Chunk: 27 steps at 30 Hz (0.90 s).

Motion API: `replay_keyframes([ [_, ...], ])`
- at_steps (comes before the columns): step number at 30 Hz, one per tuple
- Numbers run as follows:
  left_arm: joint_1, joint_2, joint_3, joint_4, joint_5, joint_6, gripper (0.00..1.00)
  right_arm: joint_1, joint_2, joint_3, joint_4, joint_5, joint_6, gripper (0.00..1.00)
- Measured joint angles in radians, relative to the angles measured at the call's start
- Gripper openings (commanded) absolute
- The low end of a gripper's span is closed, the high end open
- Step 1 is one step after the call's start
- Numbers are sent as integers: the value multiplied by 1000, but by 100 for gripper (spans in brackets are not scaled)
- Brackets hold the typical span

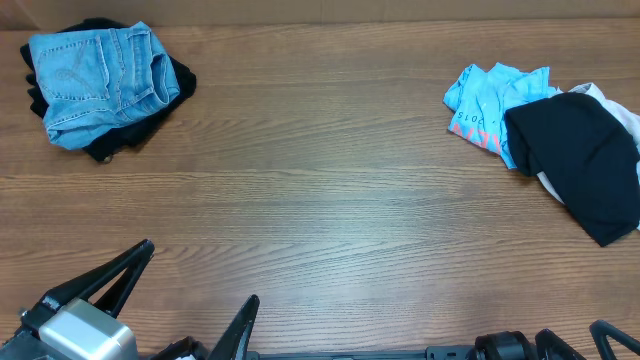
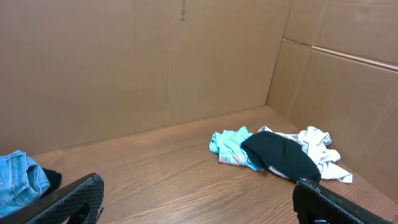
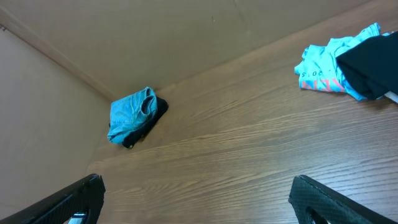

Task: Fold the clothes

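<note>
Reaching next should target the crumpled sky-blue tee (image 1: 490, 100) and black garment (image 1: 580, 160) far right, pinching hems not bunches, since left gripper (image 2: 199, 185) and right gripper (image 3: 198, 185) both hang spread, empty; denim shorts (image 1: 100, 75) lie far left.

1. Wooden table (image 1: 330, 200), brown grain.
2. Black knit piece (image 1: 110, 148), denim shorts (image 1: 95, 80) atop: well ahead of left pincer (image 1: 200, 272), leftward.
3. Sky-blue tee (image 1: 490, 100), white garment (image 2: 317, 142), black garment (image 1: 580, 160) overlapping both: well ahead of right pincer (image 3: 196, 183).
</note>
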Motion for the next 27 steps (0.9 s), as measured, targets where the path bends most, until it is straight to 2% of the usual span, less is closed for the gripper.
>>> replay_keyframes([
  [18,0,0,-4,0,0,3,100,0,0,0,0,0,0,100],
  [23,0,0,-4,0,0,3,100,-80,0,-1,1,124,0,100],
  [25,0,0,-4,0,0,3,100,-117,-21,-51,14,158,-1,100],
  [27,0,0,-4,1,0,3,100,-141,-78,-174,108,172,0,100],
])
